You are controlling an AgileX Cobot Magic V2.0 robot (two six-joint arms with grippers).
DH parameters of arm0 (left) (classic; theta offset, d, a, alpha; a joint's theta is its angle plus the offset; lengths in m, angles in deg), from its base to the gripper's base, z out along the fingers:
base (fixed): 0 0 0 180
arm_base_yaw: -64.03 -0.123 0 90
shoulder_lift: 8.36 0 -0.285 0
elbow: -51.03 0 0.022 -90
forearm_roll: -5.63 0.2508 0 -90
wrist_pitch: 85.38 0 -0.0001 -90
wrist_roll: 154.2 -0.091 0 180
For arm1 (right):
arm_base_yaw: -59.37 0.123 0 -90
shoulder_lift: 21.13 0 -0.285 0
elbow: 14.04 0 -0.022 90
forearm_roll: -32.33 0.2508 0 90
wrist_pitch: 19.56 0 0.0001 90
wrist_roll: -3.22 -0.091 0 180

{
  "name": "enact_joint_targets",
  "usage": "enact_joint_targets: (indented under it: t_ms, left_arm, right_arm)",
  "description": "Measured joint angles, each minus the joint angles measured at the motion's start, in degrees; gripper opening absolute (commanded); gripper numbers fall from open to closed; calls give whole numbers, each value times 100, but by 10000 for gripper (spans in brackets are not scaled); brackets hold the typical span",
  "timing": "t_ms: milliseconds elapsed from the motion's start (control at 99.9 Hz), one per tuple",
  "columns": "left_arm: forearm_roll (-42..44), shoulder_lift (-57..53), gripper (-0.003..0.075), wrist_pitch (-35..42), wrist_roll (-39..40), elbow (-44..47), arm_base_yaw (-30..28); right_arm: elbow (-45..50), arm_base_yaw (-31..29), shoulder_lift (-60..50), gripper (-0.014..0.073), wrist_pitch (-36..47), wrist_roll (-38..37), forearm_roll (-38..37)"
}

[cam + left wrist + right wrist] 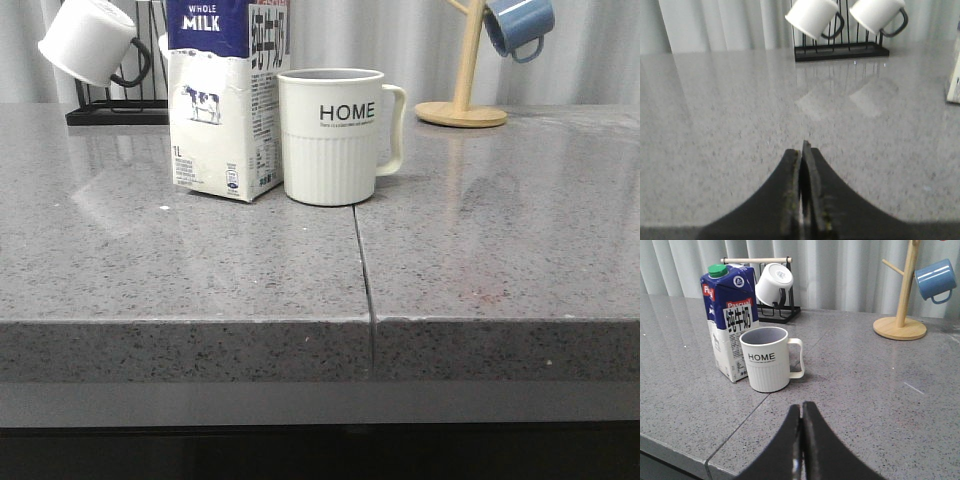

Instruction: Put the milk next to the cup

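Observation:
The milk (225, 100), a tall white carton with a dark blue top, stands upright on the grey counter, touching or nearly touching the left side of the cup (335, 135). The cup is a cream mug with black "HOME" lettering, its handle to the right. Both show in the right wrist view, the milk (730, 322) and the cup (769, 359). My right gripper (801, 407) is shut and empty, well short of the cup. My left gripper (803, 147) is shut and empty over bare counter; only the carton's edge (955, 80) shows there. Neither gripper shows in the front view.
A black rack (115, 105) with white black-handled mugs (90, 40) stands behind the milk at the back left. A wooden mug tree (462, 100) with a blue mug (518, 25) stands at the back right. A seam (362, 270) runs down the counter to its front edge.

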Motion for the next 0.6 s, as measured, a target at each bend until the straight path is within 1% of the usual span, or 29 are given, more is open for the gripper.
enact_joint_targets:
  t_ms: [100, 600]
  left_arm:
    - [-36, 0, -21, 220, 0, -1, 0]
    - [-57, 0, -20, 227, -10, -1, 0]
  right_arm:
    - [0, 0, 0, -67, 0, 0, 0]
    - [0, 0, 0, -67, 0, 0, 0]
